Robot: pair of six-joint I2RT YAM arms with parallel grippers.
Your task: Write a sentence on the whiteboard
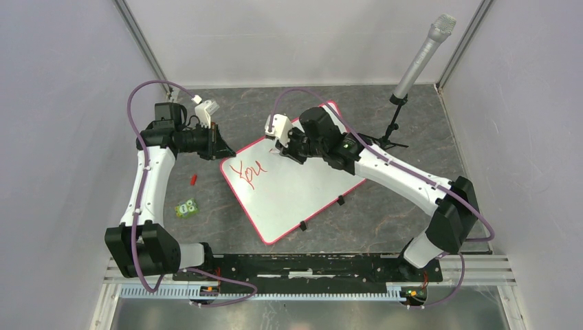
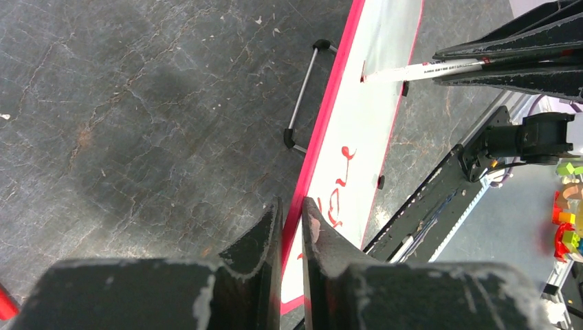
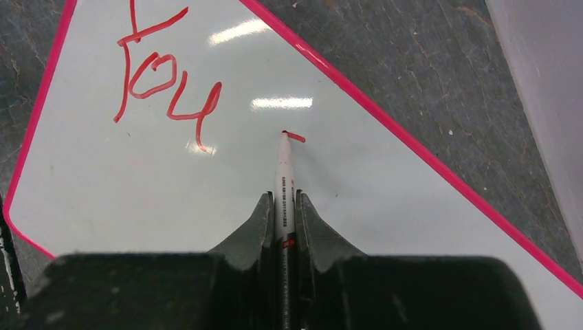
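The pink-framed whiteboard (image 1: pixel 302 196) stands propped up and skewed on the bench (image 1: pixel 385 227); the sentence (image 1: pixel 249 172) so far reads "You" in red.

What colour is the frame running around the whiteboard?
Pink-red, a thin line edging the whiteboard. It shows best in the right wrist view.

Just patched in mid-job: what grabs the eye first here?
The angled whiteboard at table centre, with a red "You" near its left corner. The right gripper pinches a marker, tip on the board at a short red dash; the left gripper clamps the board's pink edge.
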